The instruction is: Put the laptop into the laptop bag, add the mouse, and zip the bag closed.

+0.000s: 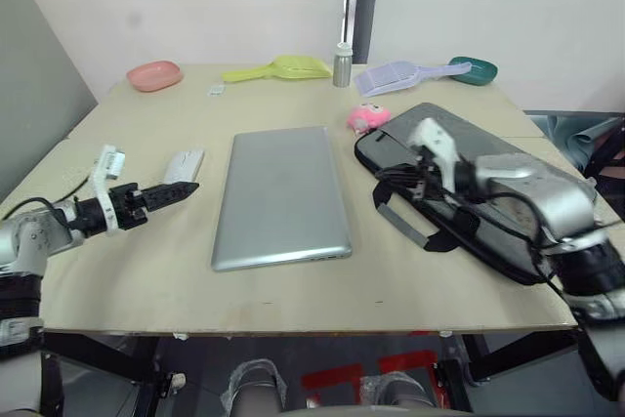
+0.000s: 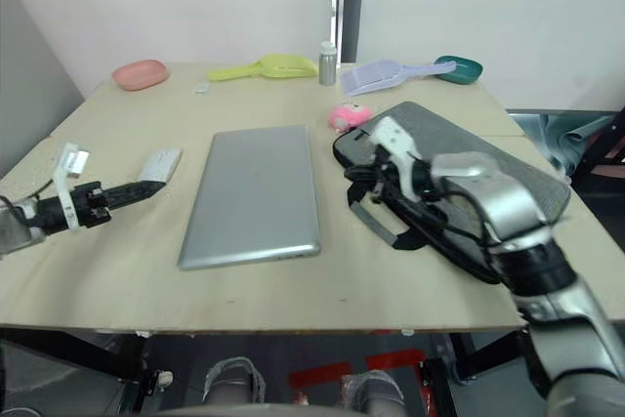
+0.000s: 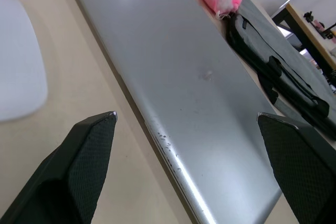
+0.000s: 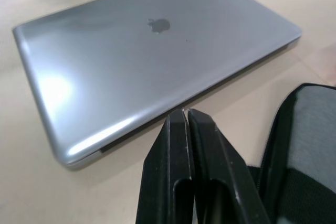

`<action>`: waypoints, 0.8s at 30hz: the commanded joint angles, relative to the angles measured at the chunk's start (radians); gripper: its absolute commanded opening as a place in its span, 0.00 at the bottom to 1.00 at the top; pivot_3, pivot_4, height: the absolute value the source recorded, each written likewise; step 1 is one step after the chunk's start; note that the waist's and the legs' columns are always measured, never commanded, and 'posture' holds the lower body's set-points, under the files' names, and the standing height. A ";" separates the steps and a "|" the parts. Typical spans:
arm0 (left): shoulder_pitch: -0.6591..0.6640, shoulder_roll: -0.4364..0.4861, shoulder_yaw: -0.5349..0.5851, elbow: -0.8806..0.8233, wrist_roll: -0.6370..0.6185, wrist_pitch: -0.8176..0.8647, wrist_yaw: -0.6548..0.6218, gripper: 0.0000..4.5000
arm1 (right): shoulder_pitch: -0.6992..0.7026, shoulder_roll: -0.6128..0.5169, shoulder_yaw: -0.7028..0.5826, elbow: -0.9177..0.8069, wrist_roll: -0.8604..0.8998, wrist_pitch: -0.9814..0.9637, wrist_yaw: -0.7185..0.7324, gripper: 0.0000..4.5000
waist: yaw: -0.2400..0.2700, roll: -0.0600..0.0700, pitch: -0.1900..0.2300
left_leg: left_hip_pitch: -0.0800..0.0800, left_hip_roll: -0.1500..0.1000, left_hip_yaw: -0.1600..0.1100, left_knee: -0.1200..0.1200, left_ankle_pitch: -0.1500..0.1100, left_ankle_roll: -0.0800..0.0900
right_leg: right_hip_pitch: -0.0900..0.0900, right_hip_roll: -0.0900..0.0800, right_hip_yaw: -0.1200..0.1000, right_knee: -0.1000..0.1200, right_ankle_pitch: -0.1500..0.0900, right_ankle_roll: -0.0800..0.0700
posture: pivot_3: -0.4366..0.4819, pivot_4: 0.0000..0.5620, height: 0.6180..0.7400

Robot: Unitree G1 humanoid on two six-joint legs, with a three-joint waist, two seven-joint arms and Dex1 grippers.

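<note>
Hands first: the left hand [image 1: 186,189] hovers low over the worktop [image 1: 137,261] with its two black fingers spread wide, pointed at the near long edge of the laptop [image 1: 281,197]; the wrist view looks between the parted fingertips [image 3: 86,153] straight along that edge. The right hand [image 4: 188,116] has its fingers pressed together with nothing between them, poised above the left rim of the laptop bag [image 2: 508,183], beside the bag's loose carry handle [image 1: 408,225].

The laptop lies flat and closed in the middle of the worktop, between the two hands, apart from the bag. The mouse [image 1: 183,165] rests just beyond the left hand, near the laptop's left edge but not touching it. A pink plush toy [image 1: 368,118] sits at the bag's far corner. Farther back stand a pink dish [image 1: 154,75], a yellow scoop [image 1: 278,69], a small metal bottle [image 1: 342,65], a pale scoop [image 1: 400,75] and a green dish [image 1: 475,71].

Nothing is packed yet, so the step in hand appears to be getting the bag open and the laptop lifted. Done well, the right hand would need to find the zip pull, which cannot be made out here, and hold the mouth wide. The left would do best to close on the thin edge squarely, since a smooth metal lid likely slips from a shallow pinch, and to steer clear of the mouse.
</note>
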 commanded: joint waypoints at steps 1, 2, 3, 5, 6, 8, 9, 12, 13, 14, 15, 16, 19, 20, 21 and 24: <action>-0.083 -0.025 -0.001 0.084 -0.006 0.058 0.054 1.00 | -0.086 0.046 0.080 0.136 -0.122 -0.073 -0.020 0.00 | -0.001 0.000 0.000 | -0.001 0.000 -0.001 0.000 0.001 -0.001 | 0.000 0.000 -0.001 0.000 0.000 0.000 | 0.48 0.27 1.00; -0.101 -0.034 -0.007 0.104 -0.002 0.064 0.059 1.00 | -0.104 0.057 0.103 0.176 -0.153 -0.100 -0.014 0.00 | 0.000 0.000 0.000 | -0.002 0.000 -0.001 0.000 0.001 -0.001 | 0.000 0.000 -0.001 0.000 0.000 0.000 | 0.48 0.27 1.00; -0.116 -0.040 -0.020 0.121 0.006 0.066 0.058 1.00 | -0.119 0.069 0.121 0.212 -0.180 -0.121 -0.011 0.00 | 0.000 0.000 0.000 | -0.003 0.000 -0.003 0.000 0.001 -0.001 | 0.000 0.000 -0.003 0.000 0.000 0.000 | 0.48 0.27 1.00; -0.162 -0.056 -0.055 0.177 0.034 0.061 0.069 1.00 | -0.155 0.098 0.157 0.294 -0.236 -0.170 -0.011 0.00 | 0.000 0.000 0.000 | -0.004 0.000 -0.004 0.000 0.001 -0.002 | 0.000 0.000 -0.004 -0.001 0.000 0.000 | 0.48 0.27 1.00; -0.190 -0.064 -0.072 0.213 0.049 0.052 0.075 1.00 | -0.172 0.113 0.172 0.332 -0.259 -0.193 -0.008 0.00 | 0.000 0.000 0.000 | -0.005 0.000 -0.004 0.000 0.001 -0.002 | -0.001 0.000 -0.005 -0.001 0.000 0.000 | 0.48 0.27 1.00; -0.252 -0.081 -0.091 0.302 0.078 0.030 0.079 1.00 | -0.205 0.145 0.192 0.408 -0.308 -0.246 -0.017 0.00 | 0.000 0.000 0.000 | -0.005 0.000 -0.005 0.000 0.001 -0.002 | 0.000 0.000 -0.006 -0.001 0.000 0.000 | 0.48 0.27 1.00; -0.279 -0.090 -0.102 0.344 0.094 0.015 0.080 1.00 | -0.220 0.161 0.199 0.449 -0.332 -0.268 -0.025 0.00 | -0.001 0.000 0.000 | -0.005 0.000 -0.006 0.000 0.001 -0.002 | 0.000 0.000 -0.006 -0.001 0.000 -0.001 | 0.48 0.27 1.00; -0.337 -0.116 -0.141 0.442 0.139 -0.027 0.067 1.00 | -0.263 0.209 0.213 0.583 -0.402 -0.330 -0.064 0.00 | -0.001 0.000 0.000 | -0.005 0.000 -0.006 0.000 0.001 -0.002 | 0.000 0.000 -0.006 -0.001 0.000 -0.001 | 0.48 0.27 1.00; -0.351 -0.124 -0.152 0.468 0.152 -0.038 0.059 1.00 | -0.278 0.226 0.215 0.629 -0.423 -0.353 -0.082 0.00 | -0.002 0.000 0.000 | -0.005 0.000 -0.006 0.000 0.001 -0.002 | 0.000 0.000 -0.007 -0.001 0.000 -0.001 | 0.48 0.27 1.00; -0.361 -0.128 -0.160 0.488 0.163 -0.047 0.052 1.00 | -0.289 0.238 0.214 0.663 -0.438 -0.370 -0.093 0.00 | -0.002 0.000 0.000 | -0.005 0.000 -0.006 0.000 0.001 -0.002 | 0.000 0.000 -0.007 -0.001 0.000 -0.001 | 0.48 0.27 1.00; -0.373 -0.137 -0.162 0.515 0.170 -0.053 0.055 1.00 | -0.301 0.258 0.215 0.701 -0.449 -0.387 -0.102 0.00 | -0.002 0.000 0.000 | -0.005 0.000 -0.006 0.000 0.001 -0.002 | 0.000 0.000 -0.007 -0.001 0.000 -0.001 | 0.48 0.27 1.00; -0.385 -0.146 -0.163 0.543 0.179 -0.060 0.059 1.00 | -0.314 0.283 0.216 0.745 -0.463 -0.408 -0.115 0.00 | -0.002 0.000 0.000 | -0.005 0.000 -0.006 0.000 0.001 -0.002 | 0.000 0.000 -0.007 -0.001 0.000 -0.001 | 0.48 0.27 1.00; -0.403 -0.162 -0.167 0.597 0.201 -0.082 0.049 1.00 | -0.341 0.343 0.204 0.831 -0.479 -0.447 -0.122 0.00 | -0.005 0.000 0.000 | -0.004 0.000 -0.006 0.000 0.001 -0.002 | 0.001 -0.001 -0.007 0.000 0.000 -0.001 | 0.48 0.27 1.00; -0.402 -0.164 -0.172 0.607 0.211 -0.091 0.042 1.00 | -0.349 0.360 0.200 0.855 -0.484 -0.456 -0.126 0.00 | -0.005 0.000 0.000 | -0.003 0.000 -0.007 0.000 0.001 -0.002 | 0.002 -0.001 -0.007 0.000 0.000 -0.001 | 0.48 0.27 1.00; -0.400 -0.166 -0.176 0.614 0.220 -0.099 0.035 1.00 | -0.353 0.375 0.196 0.873 -0.487 -0.464 -0.127 0.00 | -0.006 0.001 -0.001 | -0.002 0.000 -0.007 0.000 0.001 -0.002 | 0.003 -0.001 -0.007 0.000 0.000 -0.001 | 0.48 0.27 1.00; -0.398 -0.170 -0.172 0.636 0.235 -0.113 0.025 1.00 | -0.363 0.410 0.181 0.907 -0.493 -0.488 -0.130 0.00 | -0.007 0.001 -0.001 | 0.001 0.000 -0.007 0.000 0.001 -0.002 | 0.007 -0.001 -0.007 0.000 0.000 -0.001 | 0.48 0.27 1.00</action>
